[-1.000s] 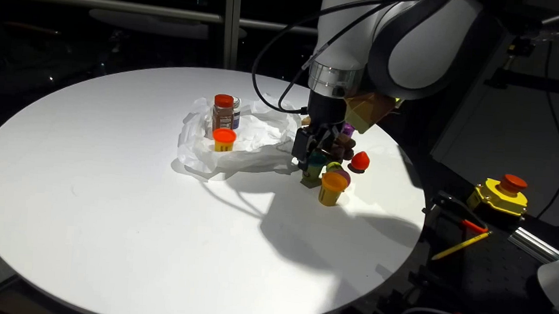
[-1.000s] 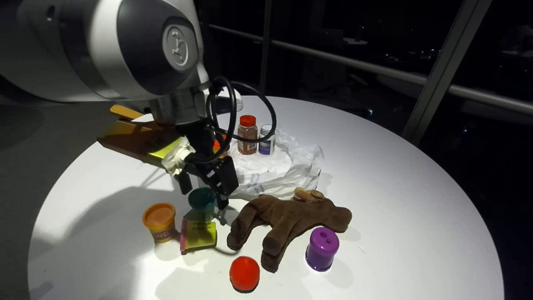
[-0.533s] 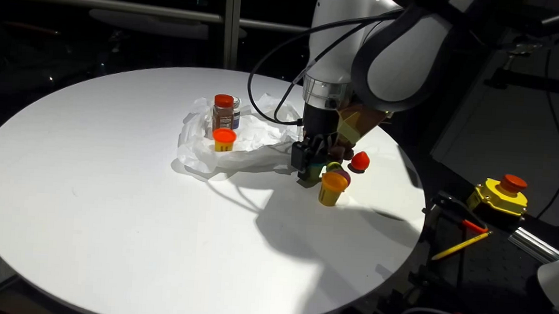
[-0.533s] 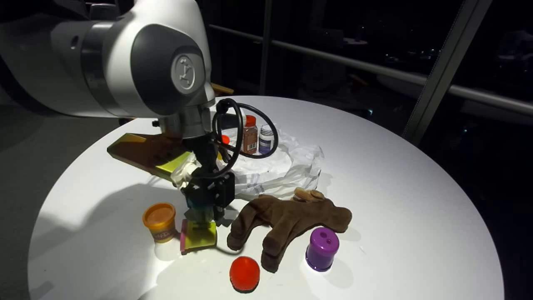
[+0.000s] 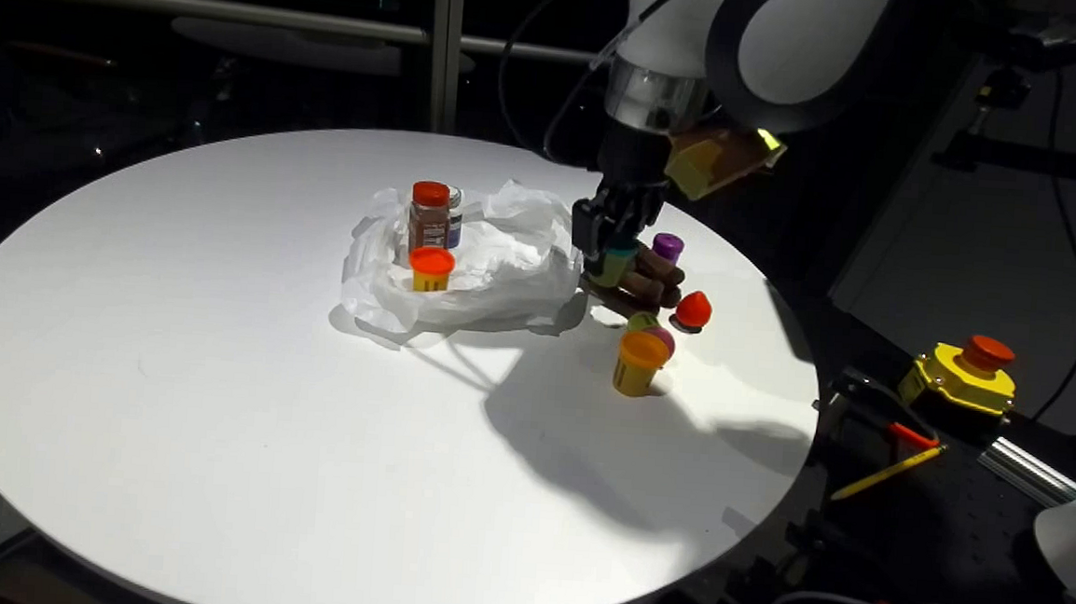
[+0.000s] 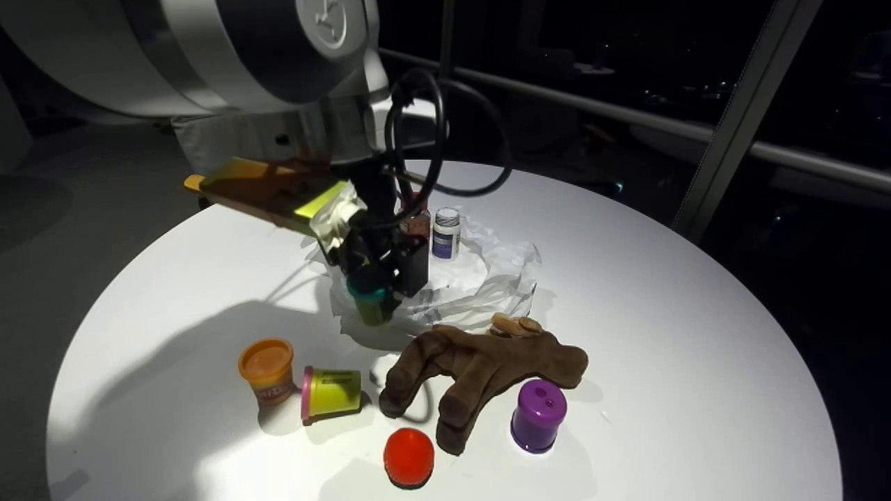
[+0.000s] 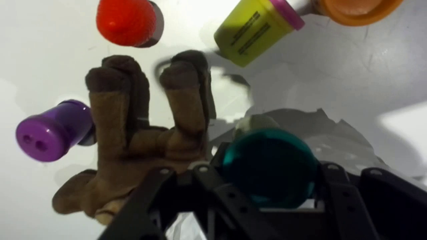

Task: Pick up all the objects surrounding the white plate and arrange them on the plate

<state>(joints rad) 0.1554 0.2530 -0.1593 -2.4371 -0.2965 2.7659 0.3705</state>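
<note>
The claw [image 7: 270, 170] clasps a tub [image 6: 371, 306] roughly upright near the plate [image 5: 474, 313], presumably to stand it there. The plate's jar [image 5: 429, 221] and bottle [image 6: 445, 240] look deliberately gathered.

A robot arm [image 6: 264, 52] and red-buttoned yellow box [image 5: 958, 379] suggest a lab (it's dark beyond the table [image 5: 260, 416]).

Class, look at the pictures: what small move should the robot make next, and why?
Probably carry the teal-lidded tub over the plate, ready to lower: the fingers hold it above the table, apparently just short of the plate, where the jar and bottle already stand.
</note>
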